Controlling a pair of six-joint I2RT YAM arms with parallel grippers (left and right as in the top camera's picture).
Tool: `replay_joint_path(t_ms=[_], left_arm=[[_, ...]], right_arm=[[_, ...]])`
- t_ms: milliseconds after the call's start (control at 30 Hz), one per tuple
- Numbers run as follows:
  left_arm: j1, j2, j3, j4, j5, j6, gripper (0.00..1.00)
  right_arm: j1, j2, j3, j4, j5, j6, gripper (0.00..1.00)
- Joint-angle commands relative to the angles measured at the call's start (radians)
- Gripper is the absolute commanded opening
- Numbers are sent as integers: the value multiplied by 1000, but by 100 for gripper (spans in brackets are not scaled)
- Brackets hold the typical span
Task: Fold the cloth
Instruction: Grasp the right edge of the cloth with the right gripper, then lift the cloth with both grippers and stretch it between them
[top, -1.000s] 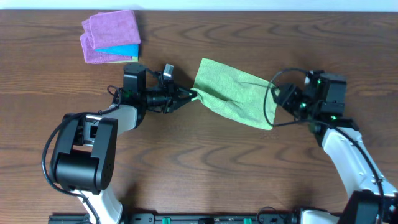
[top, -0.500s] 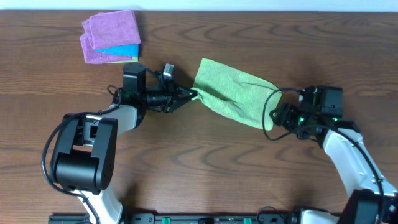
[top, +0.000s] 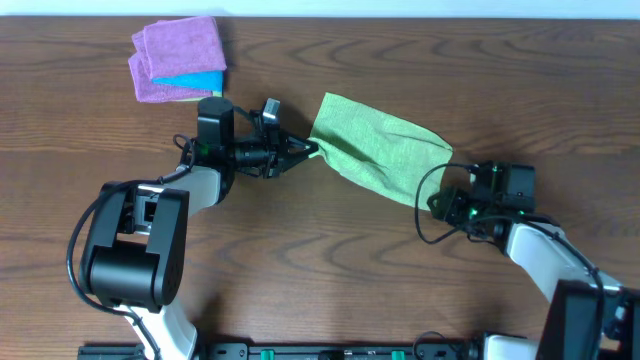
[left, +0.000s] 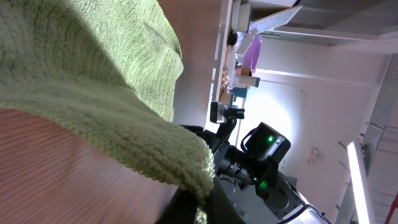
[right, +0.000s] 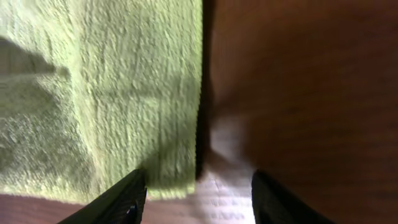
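The light green cloth (top: 375, 150) lies in a crumpled slanted band at the table's middle. My left gripper (top: 308, 152) is shut on its left corner, and the left wrist view shows the terry edge (left: 93, 93) bunched into the closed jaws of the left gripper (left: 202, 202). My right gripper (top: 434, 205) sits low at the cloth's near right corner and points left. In the right wrist view the right gripper (right: 199, 199) stands open. The cloth's corner (right: 174, 168) lies just ahead of its left finger (right: 118, 199), with bare wood before the right finger (right: 280, 199).
A folded stack of purple cloths (top: 180, 45) with a bright blue cloth (top: 200, 80) between them sits at the back left. The table's far edge (top: 400, 16) runs along the top. Dark wood (top: 320, 260) stretches in front of the arms.
My right gripper has swung from the cloth's right edge toward the front and left, down to its near right corner, and its jaws have narrowed slightly. The left gripper and its hold are unchanged.
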Motion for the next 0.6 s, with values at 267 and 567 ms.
replay_joint_path(t_ms=[267, 567], left_arm=[[5, -19, 23, 4, 29, -19, 6], [5, -19, 24, 70, 6, -57, 6]], right_arm=[[-1, 169, -19, 125, -152, -10, 50], [-1, 170, -19, 132, -357, -6, 30]])
